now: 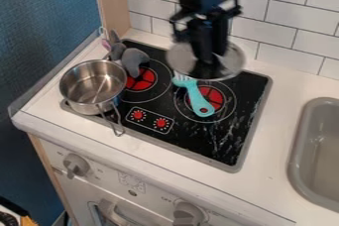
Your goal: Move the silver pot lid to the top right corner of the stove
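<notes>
1. The white-tiled wall [291, 24], laid in glossy oblong tiles with dark joints, rises behind the table; at left stand a blue textured surface [46, 17] and an upright of pale wood [112, 2].
2. The table [273, 136] is smooth and white, with a rounded front edge above a panel with grey knobs [76, 164]. Its white top makes a strip between the stove and the sink.
3. The stove [215, 145] is a flat black slab, glossy and streaked white at the right, with a grey rim and red printed burners. Its bare black stretch runs along the right side to the far right corner.
4. The grey sink [299, 141] has a rounded rim and lies right of the stove.
5. The black gripper [210, 61] hangs over the stove's back edge, its fingers clamped on the middle of the lid.
6. The round, shiny metal pot [86, 98] sits at the stove's left edge, its wire handle towards the front.
7. The silver pot lid [234, 62], a thin disc, is held above the back edge, left of the far right corner.
8. A soft grey plush toy [134, 57] lies just behind the pot.
9. A smooth turquoise utensil [195, 94] lies across the right burner, its handle end forward.
</notes>
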`<state>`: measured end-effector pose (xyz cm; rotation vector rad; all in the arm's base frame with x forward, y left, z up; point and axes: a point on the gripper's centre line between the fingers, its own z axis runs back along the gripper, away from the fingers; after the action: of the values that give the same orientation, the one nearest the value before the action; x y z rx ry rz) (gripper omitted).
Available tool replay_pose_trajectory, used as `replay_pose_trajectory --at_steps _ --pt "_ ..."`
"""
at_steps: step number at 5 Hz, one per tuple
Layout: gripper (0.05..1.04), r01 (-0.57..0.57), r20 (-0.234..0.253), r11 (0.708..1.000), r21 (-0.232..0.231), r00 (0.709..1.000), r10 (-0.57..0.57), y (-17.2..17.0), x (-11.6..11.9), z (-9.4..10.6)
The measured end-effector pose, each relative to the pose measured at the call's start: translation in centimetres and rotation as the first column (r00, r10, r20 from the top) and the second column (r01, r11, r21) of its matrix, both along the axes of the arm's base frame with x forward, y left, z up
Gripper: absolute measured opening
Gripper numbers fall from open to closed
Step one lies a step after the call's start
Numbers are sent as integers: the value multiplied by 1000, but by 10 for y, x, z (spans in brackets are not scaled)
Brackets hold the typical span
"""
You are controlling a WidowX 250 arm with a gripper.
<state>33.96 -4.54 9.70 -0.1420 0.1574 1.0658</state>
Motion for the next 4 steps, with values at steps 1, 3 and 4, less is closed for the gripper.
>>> replay_pose_trajectory --at_steps 1,3,4 --pt "277 46 15 999 0 999 -46 -26 15 -17" --pt "276 23 35 1000 -7 999 -23 -44 37 -51" --pt "276 6 22 1000 18 1000 -7 -42 47 -64"
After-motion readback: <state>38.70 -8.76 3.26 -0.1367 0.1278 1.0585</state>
